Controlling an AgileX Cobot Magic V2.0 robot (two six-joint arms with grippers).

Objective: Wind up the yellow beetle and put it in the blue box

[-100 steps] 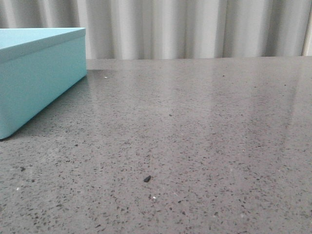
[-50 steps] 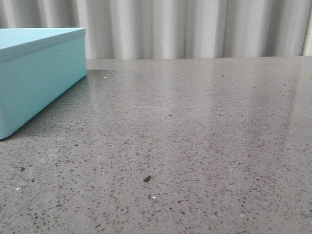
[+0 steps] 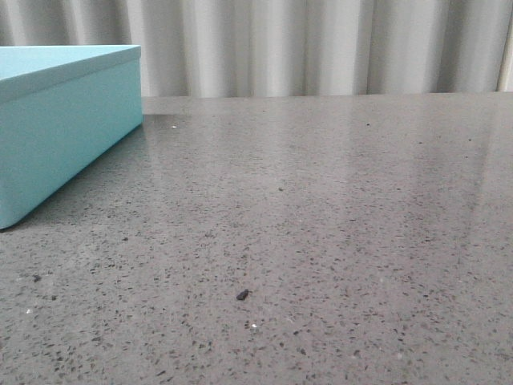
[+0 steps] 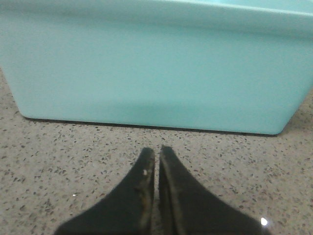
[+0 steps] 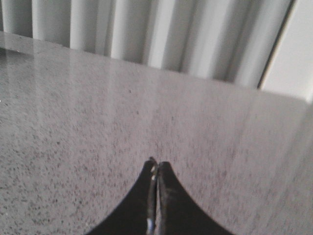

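Observation:
The blue box (image 3: 64, 120) stands at the far left of the grey speckled table with no lid on. It also fills the left wrist view (image 4: 156, 68), just beyond my left gripper (image 4: 156, 152), which is shut and empty, low over the tabletop. My right gripper (image 5: 156, 164) is shut and empty over bare table, pointing towards the curtain. The yellow beetle is not in any view. Neither gripper shows in the front view.
A pale pleated curtain (image 3: 321, 48) hangs behind the table's far edge. A small dark speck (image 3: 242, 295) lies on the tabletop (image 3: 337, 224) near the front. The table's straight far edge (image 5: 293, 100) shows in the right wrist view.

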